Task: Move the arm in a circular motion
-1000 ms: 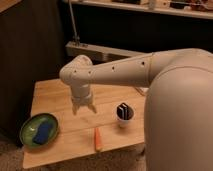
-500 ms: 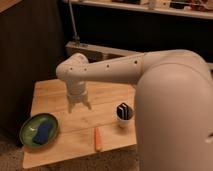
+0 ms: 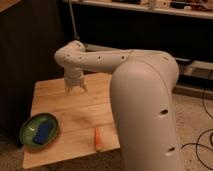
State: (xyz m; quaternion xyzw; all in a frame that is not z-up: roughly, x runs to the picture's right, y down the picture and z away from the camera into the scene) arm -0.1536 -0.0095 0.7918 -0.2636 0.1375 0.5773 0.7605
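Above the back half of the wooden desk (image 3: 54, 102), the jaws hang pointing straight down, clear of the surface and touching nothing. From my seat I see their two short prongs standing apart with only air between them, so they are spread and hold nothing.

The arm (image 3: 145, 105) fills the right side of my view. Its thick cream-white segment rises from the lower right and bends at a rounded joint. A slimmer tube dotted with small dark holes runs left from there to a rounded wrist, and the jaws drop from that wrist.

On the desk's front left corner sits a green bowl (image 3: 24, 134) with a blue object (image 3: 42, 131) lying inside it; I cannot tell what that object is. A small orange piece (image 3: 98, 139) lies near the front edge, just beside the arm's thick segment and well apart from the bowl. The jaws are well apart from both. Dark shelving (image 3: 150, 6) runs behind the desk, and cables (image 3: 202, 145) trail on the floor at right.
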